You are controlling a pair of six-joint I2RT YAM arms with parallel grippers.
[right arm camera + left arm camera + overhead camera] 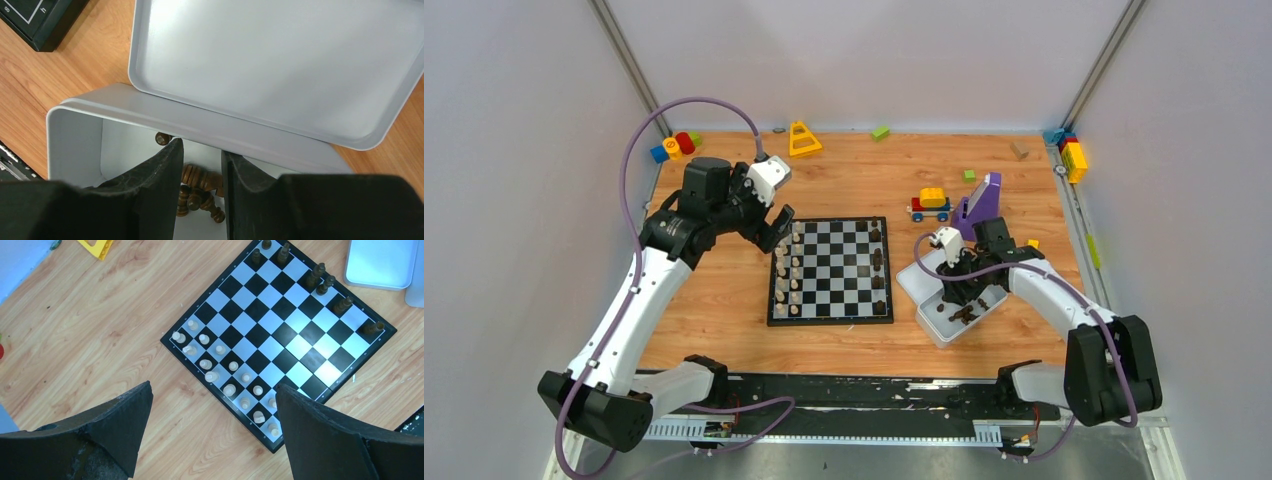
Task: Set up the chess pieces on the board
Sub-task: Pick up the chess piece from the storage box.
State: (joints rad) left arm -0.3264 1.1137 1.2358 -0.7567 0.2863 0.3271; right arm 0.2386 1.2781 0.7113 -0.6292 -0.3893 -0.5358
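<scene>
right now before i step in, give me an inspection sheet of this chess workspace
surface: wooden table, board flat at its centre
job's things: pale pieces in two columns on the board's left; few dark pieces along its right; loose dark pieces in the white tray, lid beside it
clutter: toy blocks along the far edge; toy train near the tray
grippers: left claw wide open above the board, empty; right claw down in the tray over the loose dark pieces, grip unclear
cables: purple cables loop off both arms
surroundings: plain pale walls
</scene>
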